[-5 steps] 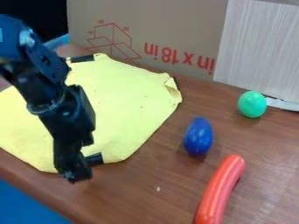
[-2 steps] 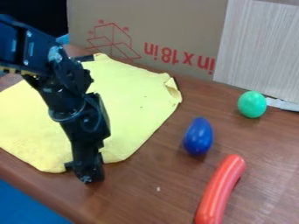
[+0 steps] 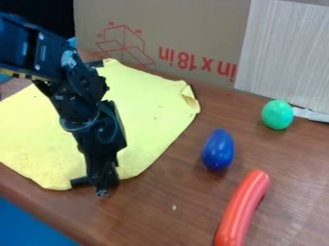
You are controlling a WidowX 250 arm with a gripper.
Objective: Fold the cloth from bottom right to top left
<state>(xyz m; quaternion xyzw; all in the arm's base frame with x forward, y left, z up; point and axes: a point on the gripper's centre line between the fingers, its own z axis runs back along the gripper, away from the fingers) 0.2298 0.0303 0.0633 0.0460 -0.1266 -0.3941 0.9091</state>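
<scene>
The black gripper hangs at the lower left, over the near edge of the yellow cloth. Its two fingers stand apart, one in front and the other partly behind it to the left, so it is open. The cloth lies spread out on the brown table, with a small curl at its right corner. The arm covers part of its left half and near edge. Whether the fingertips touch the cloth, I cannot tell.
A blue egg-shaped object lies right of the cloth, with a green one farther right. A red sausage-shaped toy is at the bottom right. A cardboard box stands behind the cloth.
The gripper has moved right along the cloth's near edge and turned somewhat, with only a slight shift since the second frame. The cloth and the other objects have stayed put.
</scene>
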